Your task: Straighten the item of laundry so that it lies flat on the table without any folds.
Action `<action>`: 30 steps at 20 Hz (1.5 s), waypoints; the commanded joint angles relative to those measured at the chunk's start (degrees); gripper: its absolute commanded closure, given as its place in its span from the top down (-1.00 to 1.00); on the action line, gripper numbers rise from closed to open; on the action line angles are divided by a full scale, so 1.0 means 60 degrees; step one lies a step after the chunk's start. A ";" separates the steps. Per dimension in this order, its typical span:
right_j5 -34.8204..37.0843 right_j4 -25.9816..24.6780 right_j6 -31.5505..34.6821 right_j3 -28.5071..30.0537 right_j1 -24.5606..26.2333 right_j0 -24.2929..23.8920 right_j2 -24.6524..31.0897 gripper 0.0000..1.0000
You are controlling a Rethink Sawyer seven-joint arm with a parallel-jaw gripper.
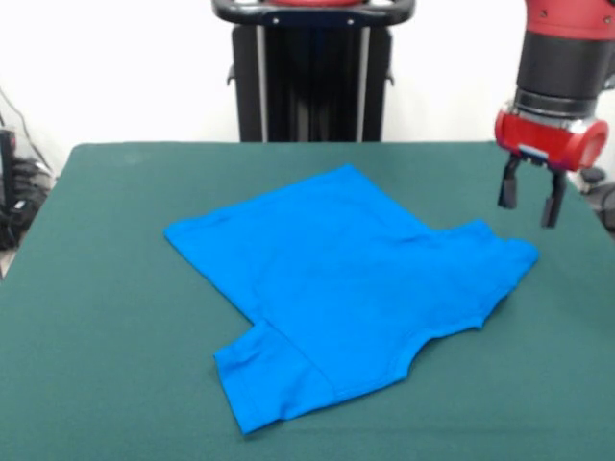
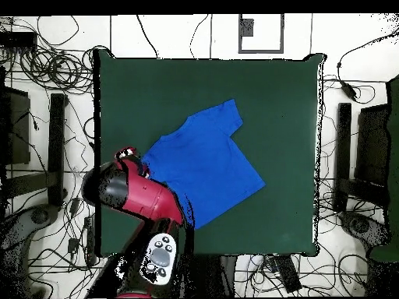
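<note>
Table [image 1: 106,317] top is dark green felt, bare apart from the shirt; white wall behind it in the front view. Overhead view shows a pale floor around the table with loose black cables [image 2: 54,66] strewn along the left and top sides, and dark stands [image 2: 56,140] at both flanks.

Going left to right in the front view: T-shirt [image 1: 336,288], bright blue, lies mid-table, down and to the left of the gripper [image 1: 528,197]. It looks mostly spread out; one sleeve [image 1: 274,379] points toward the near edge, the other sleeve [image 1: 500,259] reaches right and ends just below the gripper. A faint crease runs along the body near the lower sleeve.

Gripper hangs at the far right, above the table, clear of the cloth. Both black fingers [image 1: 508,182] point down with a visible gap between them, nothing held. Red and black arm [image 2: 136,195] comes in from the table's corner in the overhead view, covering the shirt's nearest edge.
</note>
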 commanded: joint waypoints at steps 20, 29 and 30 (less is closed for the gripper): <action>0.0588 -0.0665 0.0942 0.1688 -0.0706 -0.1353 0.1497 1.00; 0.2100 -0.1292 0.0790 0.0526 -0.0612 -0.1233 0.0325 1.00; 0.2364 -0.1408 0.0742 0.0284 -0.0577 -0.1258 0.0129 1.00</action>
